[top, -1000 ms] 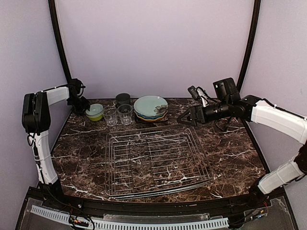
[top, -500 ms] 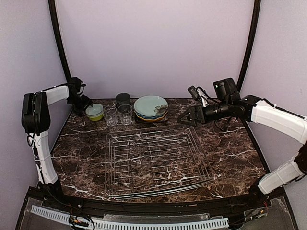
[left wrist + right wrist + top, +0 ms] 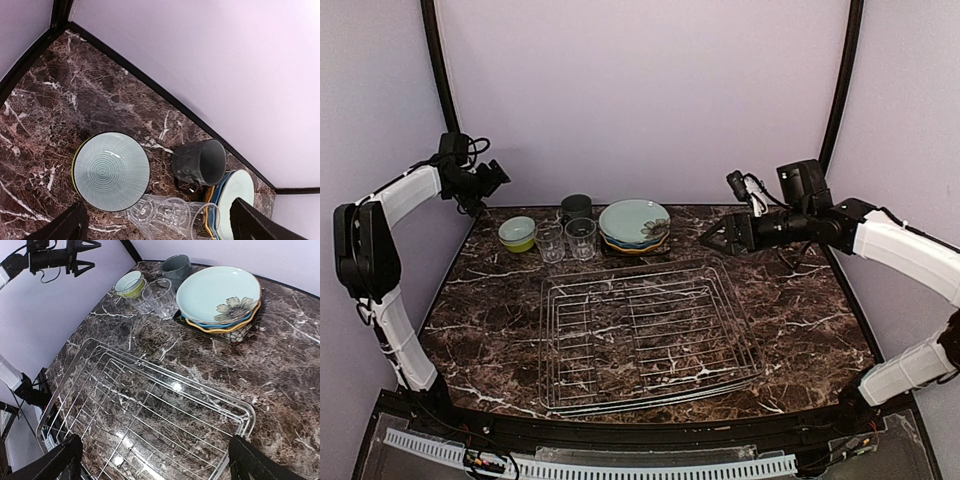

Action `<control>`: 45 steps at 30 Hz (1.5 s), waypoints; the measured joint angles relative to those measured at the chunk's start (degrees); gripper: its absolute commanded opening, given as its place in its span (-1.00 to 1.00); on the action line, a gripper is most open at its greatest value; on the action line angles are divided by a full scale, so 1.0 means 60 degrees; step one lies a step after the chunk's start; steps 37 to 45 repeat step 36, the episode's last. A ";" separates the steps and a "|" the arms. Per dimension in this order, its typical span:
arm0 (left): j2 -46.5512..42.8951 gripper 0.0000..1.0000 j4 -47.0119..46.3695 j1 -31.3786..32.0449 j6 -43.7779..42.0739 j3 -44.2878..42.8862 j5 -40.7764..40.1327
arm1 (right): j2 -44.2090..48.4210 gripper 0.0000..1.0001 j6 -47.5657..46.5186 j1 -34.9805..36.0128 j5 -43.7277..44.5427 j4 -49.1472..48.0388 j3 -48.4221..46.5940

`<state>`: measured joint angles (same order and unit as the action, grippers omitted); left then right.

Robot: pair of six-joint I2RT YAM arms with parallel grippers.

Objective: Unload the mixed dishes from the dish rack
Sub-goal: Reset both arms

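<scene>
Since the dish rack (image 3: pixel 630 270) holds nothing, the unloading looks finished, and what risk is left lies in how the arms pull away. The left claw (image 3: pixel 498 176) hangs high with its jaws spread wide and nothing between them. The lime-green bowl (image 3: pixel 517 233) sits on the table (image 3: pixel 800 320) just below it. A drop or a careless sweep from there could clip the bowl's rim and push it into the two clear glasses (image 3: pixel 566 240), which stand close together a little further from that claw. Being light and tall, they would likely tip. The dark grey mug (image 3: pixel 576 207) stands behind the glasses, close enough to be knocked along with them.

The right claw (image 3: pixel 710 238) is also wide open and holds nothing. The stack of plates (image 3: pixel 634 222) lies just off its tips, towards the left claw, and the rack is below it on the near side. A low swing towards the stack could shift the pale teal plate (image 3: pixel 215 290) on top, which rests loosely on the blue, yellow and dark-patterned plates under it.

The bowl shows a bare ribbed inside, the mug looks hollow and dry, and both glasses appear empty. All the dishes are grouped on the table between the two claws.
</scene>
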<state>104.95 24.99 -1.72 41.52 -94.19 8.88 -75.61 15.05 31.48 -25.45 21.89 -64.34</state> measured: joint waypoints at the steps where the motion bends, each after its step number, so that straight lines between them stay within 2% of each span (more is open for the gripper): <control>1: -0.0157 0.97 -0.0091 0.0000 -0.0106 0.0076 0.0131 | 0.0106 0.97 0.0004 -0.0087 0.0080 -0.0015 0.0047; 7: -0.1064 0.97 -0.0685 0.0306 -0.1162 0.0688 0.1209 | 0.1162 0.97 0.0015 -0.0743 0.0335 -0.0390 0.0707; 12: -0.1727 0.97 -0.0736 0.1876 -0.2375 0.1042 0.0809 | 0.2055 0.97 0.0011 -0.1020 0.0368 -0.0729 0.1446; 18: -0.2645 0.97 -0.0750 0.4215 -0.3450 0.2000 -0.1137 | 0.2863 0.97 0.0109 -0.1071 0.0368 -0.1359 0.2634; 23: -0.3024 0.97 -0.0933 0.5351 -0.3785 0.2976 -0.2801 | 0.3344 0.97 0.0339 -0.1071 0.0375 -0.1942 0.3799; 30: -0.3085 0.97 -0.1235 0.6568 -0.3738 0.4397 -0.4408 | 0.3912 0.97 0.0721 -0.1086 0.0419 -0.2681 0.4911; 36: -0.3085 0.97 -0.1606 0.7202 -0.3534 0.4994 -0.5191 | 0.3938 0.97 0.0951 -0.1111 0.0321 -0.3085 0.5227; 45: -0.3085 0.97 -0.1606 0.7202 -0.3534 0.4994 -0.5191 | 0.3938 0.97 0.0951 -0.1111 0.0321 -0.3085 0.5227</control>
